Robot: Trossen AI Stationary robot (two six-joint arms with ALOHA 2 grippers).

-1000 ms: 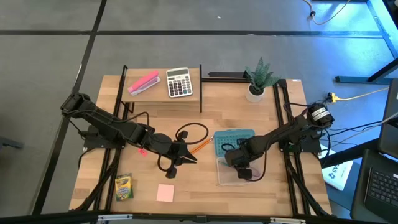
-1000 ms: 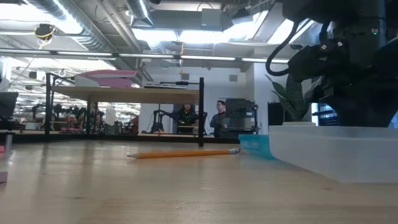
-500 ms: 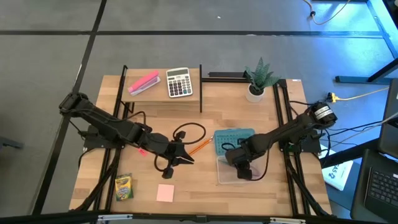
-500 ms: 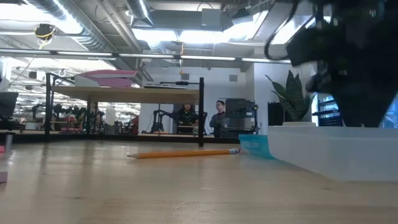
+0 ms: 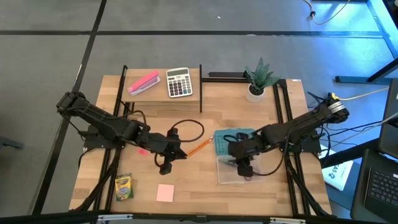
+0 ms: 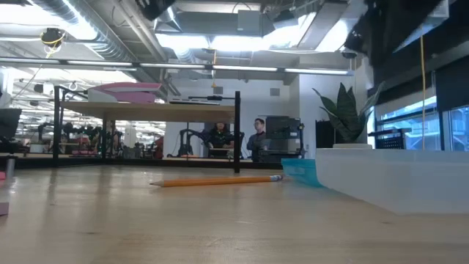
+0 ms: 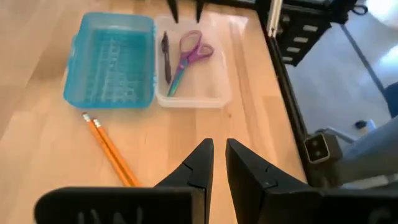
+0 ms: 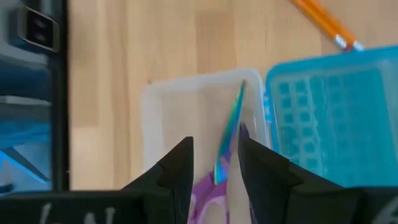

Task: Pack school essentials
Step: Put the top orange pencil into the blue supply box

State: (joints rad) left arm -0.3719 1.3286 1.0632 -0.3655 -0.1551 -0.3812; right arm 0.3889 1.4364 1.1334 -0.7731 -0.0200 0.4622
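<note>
Now lift your right gripper (image 8: 211, 165) clear, jaws narrowly parted and empty: the purple-handled scissors (image 7: 186, 57) lie in the clear tray (image 7: 217, 93), lower right in the high view. Left gripper (image 7: 216, 163) closed.

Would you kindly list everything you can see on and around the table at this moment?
scissors: one, purple handles, in the clear tray
pen: one, dark, in the same tray
lid: one, blue, beside the tray
pencils: two, orange, table centre
crayon box: one, yellow-green, front left
notepad: one, pink, front
small piece: one, red, by the left arm
calculator: one, grey-white, on the raised shelf
stapler-like block: one, pink, same shelf
plant: one, green, white pot, back right
people: two, far behind the table
left gripper: shut, empty, over the table centre
right gripper: open, above the scissors
</note>
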